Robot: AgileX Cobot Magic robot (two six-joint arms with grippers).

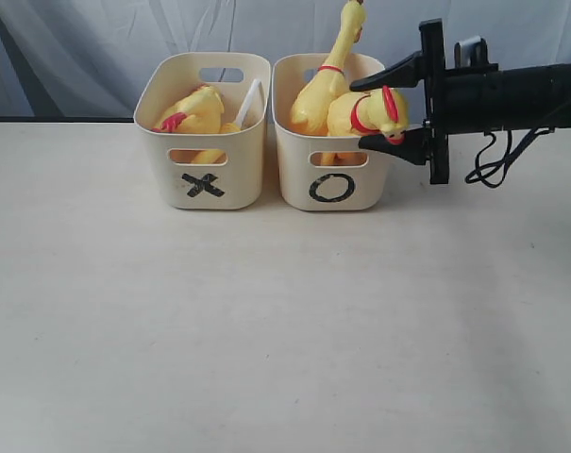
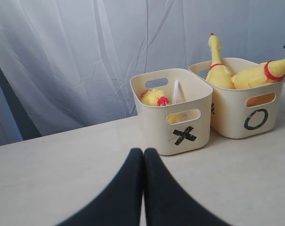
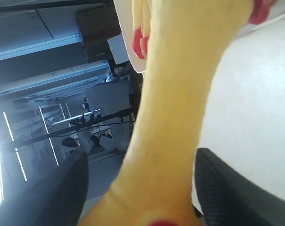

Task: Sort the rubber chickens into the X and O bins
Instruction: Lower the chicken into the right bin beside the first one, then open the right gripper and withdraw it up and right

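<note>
**Chicken balanced on bin rim, jaws not yet clear**

Right gripper [image 1: 359,115] spread wide around the neck of one chicken [image 1: 379,109], apparently not clamping. Seen from the right wrist: open gap beside one finger [image 3: 52,197], possible light touch at the other. Chicken draped over the right rim of the O bin [image 1: 299,179], body inside against a taller chicken [image 1: 325,87], head hanging outside between the jaws. Left gripper [image 2: 143,153] pinched shut on nothing, high over the near table [image 1: 266,330], well apart from both bins. X bin [image 1: 238,175] just left of the O bin, another chicken [image 1: 195,111] inside.

Likely troubles from here:

- Snagging on withdrawal. Pulling back to the right with comb or beak near a finger could hook the head and drag the whole toy out over the rim onto the table.
- Sliding out unaided. Seems poorly seated, with much of its length outside; soft rubber may spring back and tip it off once free.
- Shoving the bin. Lower jaw close to the right wall; dipping or swinging left could push that light tub into its neighbour.
- Knocking the tall chicken, already leaning up and out.
</note>
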